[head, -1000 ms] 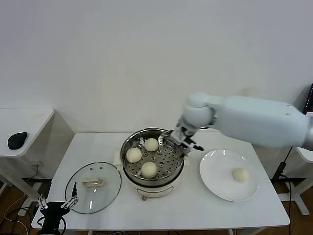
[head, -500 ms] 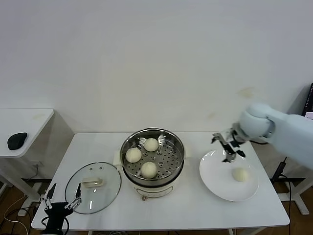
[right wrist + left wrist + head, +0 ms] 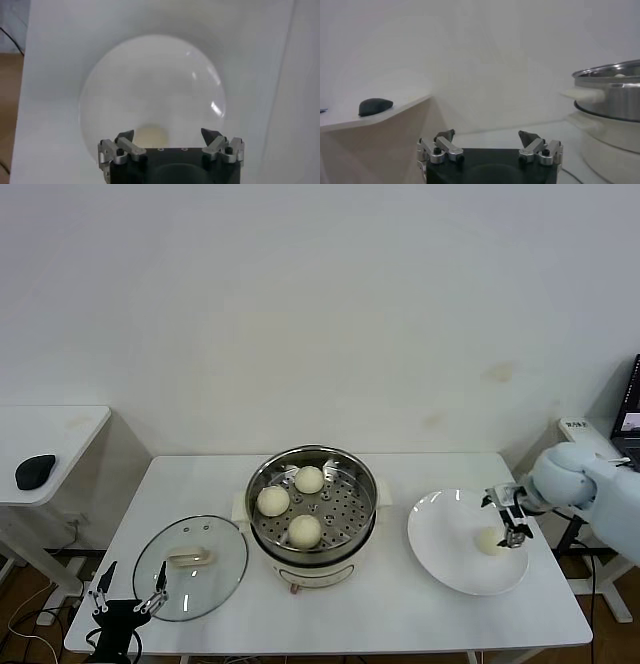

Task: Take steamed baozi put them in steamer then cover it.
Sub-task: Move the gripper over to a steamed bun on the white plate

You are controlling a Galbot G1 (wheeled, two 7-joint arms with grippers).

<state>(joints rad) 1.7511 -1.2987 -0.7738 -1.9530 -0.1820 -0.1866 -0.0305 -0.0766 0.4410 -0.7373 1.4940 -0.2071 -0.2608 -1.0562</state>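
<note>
Baozi point(image 3: 489, 541), the last one, sits on the white plate point(image 3: 450, 569) at the right; three point(image 3: 305, 529) already lie in the steamer point(image 3: 312, 559). Your right gripper point(image 3: 512, 521) hovers over it, jaws apart; squeeze off-centre and it may roll away. The left gripper point(image 3: 128, 594) waits spread near the cover point(image 3: 190, 567); nothing blocks the way.

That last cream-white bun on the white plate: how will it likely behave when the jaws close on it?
The small round cream-white bun looks smooth and domed, so it may roll or slide on the glossy flat white plate if nudged off-centre. It is probably soft and light, so a hard squeeze could dent it. The right gripper, jaws open, hovers just beside it.
</note>
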